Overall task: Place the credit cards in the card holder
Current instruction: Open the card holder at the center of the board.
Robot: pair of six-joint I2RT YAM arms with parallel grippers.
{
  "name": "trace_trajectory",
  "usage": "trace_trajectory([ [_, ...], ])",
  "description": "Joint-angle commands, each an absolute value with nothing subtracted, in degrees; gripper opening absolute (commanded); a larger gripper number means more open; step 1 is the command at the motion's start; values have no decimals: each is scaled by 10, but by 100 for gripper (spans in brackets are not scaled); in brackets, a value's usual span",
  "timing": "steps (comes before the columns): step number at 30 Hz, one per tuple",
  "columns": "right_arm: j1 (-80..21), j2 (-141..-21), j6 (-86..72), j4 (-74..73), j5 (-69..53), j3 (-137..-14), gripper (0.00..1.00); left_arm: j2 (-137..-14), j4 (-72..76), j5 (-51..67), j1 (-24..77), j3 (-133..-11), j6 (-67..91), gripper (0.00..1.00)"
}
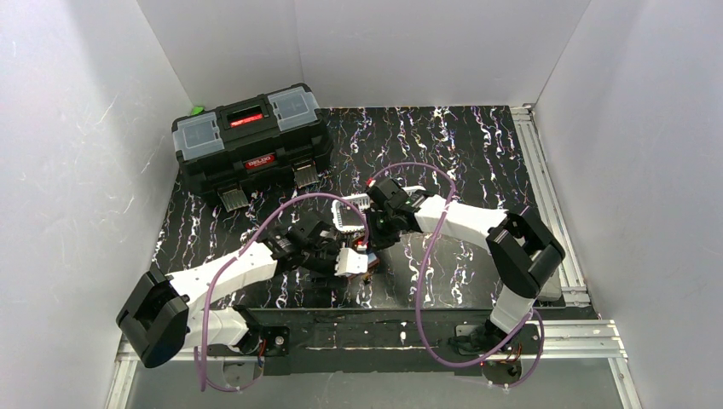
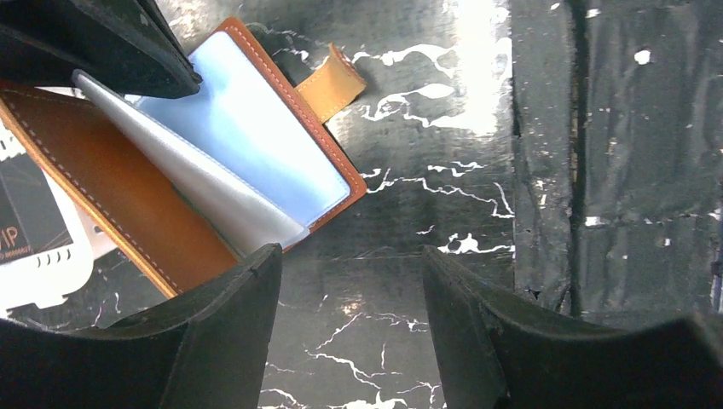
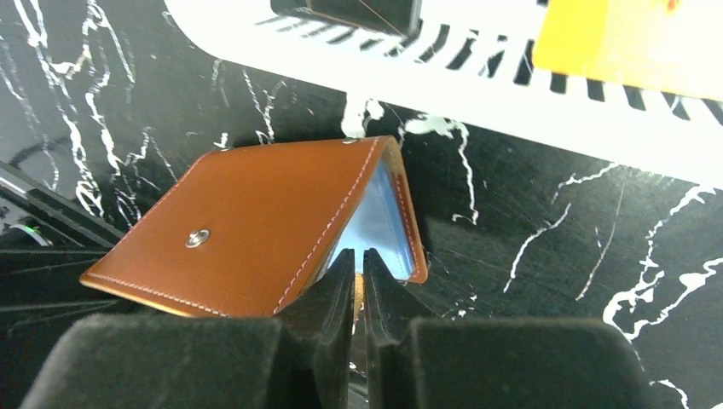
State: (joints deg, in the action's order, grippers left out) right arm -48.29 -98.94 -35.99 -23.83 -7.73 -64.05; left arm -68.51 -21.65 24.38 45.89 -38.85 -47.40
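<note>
The left claw (image 2: 351, 256) hangs over bare tabletop (image 2: 409, 170) just on the near side of the card holder (image 2: 119, 204). Its jaws stand well apart and have hold of nothing. One finger (image 2: 213, 341) reaches almost to the holder's nearest corner.

The card holder lies open on the tabletop, brown leather outside with pale stitching. A clear sleeve (image 2: 196, 170) is lifted off the others like a turned page. The snap tab (image 2: 337, 81) sticks out from the holder's near edge. From the right wrist view the outer cover is raised like a tent, and its metal stud (image 3: 198, 239) faces the camera.

The right claw (image 3: 359, 256) sits at the holder's open mouth. Its jaws are brought almost together on a thin leaf of the holder. I cannot tell whether that leaf is a sleeve or the cover's edge.

Just beyond the holder, right beside it, stands a white slotted basket (image 3: 477, 94). The credit cards are there, not in the holder. A yellow-orange card (image 3: 631, 43) shows at one end and a dark card (image 3: 358, 10) at the other.

Farthest from the holder, against the back wall, is a black toolbox (image 1: 251, 141), lid down
</note>
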Motion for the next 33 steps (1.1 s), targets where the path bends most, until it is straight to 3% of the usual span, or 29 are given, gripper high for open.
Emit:
trace_trajectory([
  [1, -498, -977, -364, -186, -120, -680, 15, -668, -177, 239, 448, -397, -463, 59],
  [14, -499, -1039, -383, -162, -138, -731, 15, -655, -236, 297, 434, -423, -450, 60],
  [22, -499, -1073, -374, -177, -134, -764, 13, -686, -406, 356, 365, -495, -619, 57],
  [27, -499, -1066, -373, -169, -134, -754, 13, -710, -329, 323, 289, -523, -568, 58],
  [33, -499, -1062, -371, -173, -132, -756, 13, -724, -262, 353, 288, -499, -440, 62],
])
